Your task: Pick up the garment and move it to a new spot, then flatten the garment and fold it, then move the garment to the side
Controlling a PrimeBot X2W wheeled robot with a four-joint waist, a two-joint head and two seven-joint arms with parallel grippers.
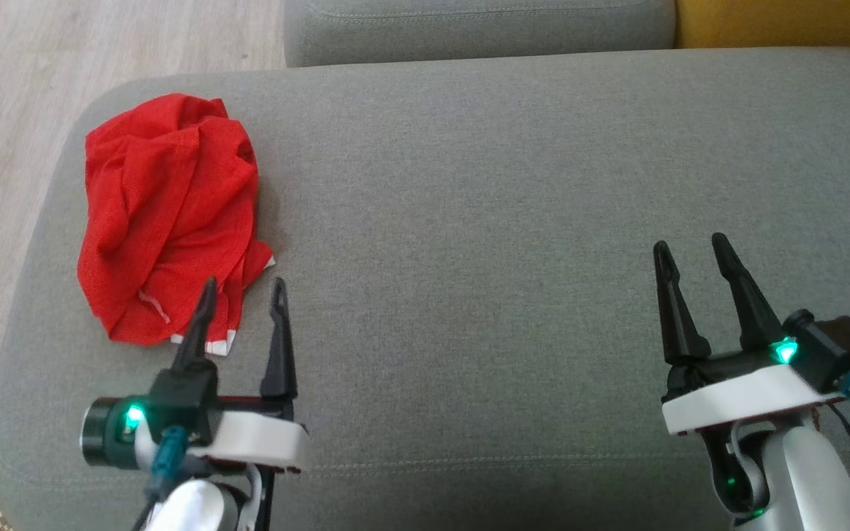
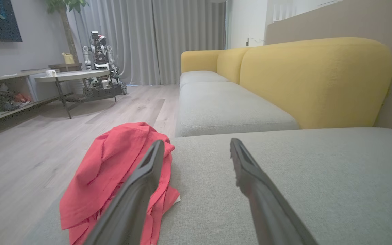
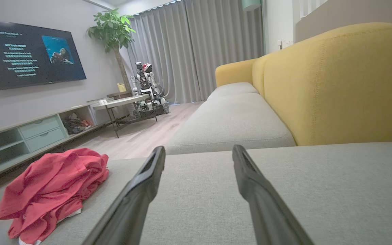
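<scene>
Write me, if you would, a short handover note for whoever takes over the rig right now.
Left gripper: open, holding nothing, at the near edge of the red garment.
Right gripper: open, holding nothing, above bare cushion well off to the right.
Garment: crumpled in a heap at the left end of the grey cushion.
Done: nothing so far; the garment is not yet picked up.
Left: grasp it, move it to a new spot, flatten, fold, then move it aside.

garment point(image 1: 170, 214) crumpled on cushion point(image 1: 469, 221) | left tool point(image 1: 243, 284) near it | right tool point(image 1: 690, 242) apart
</scene>
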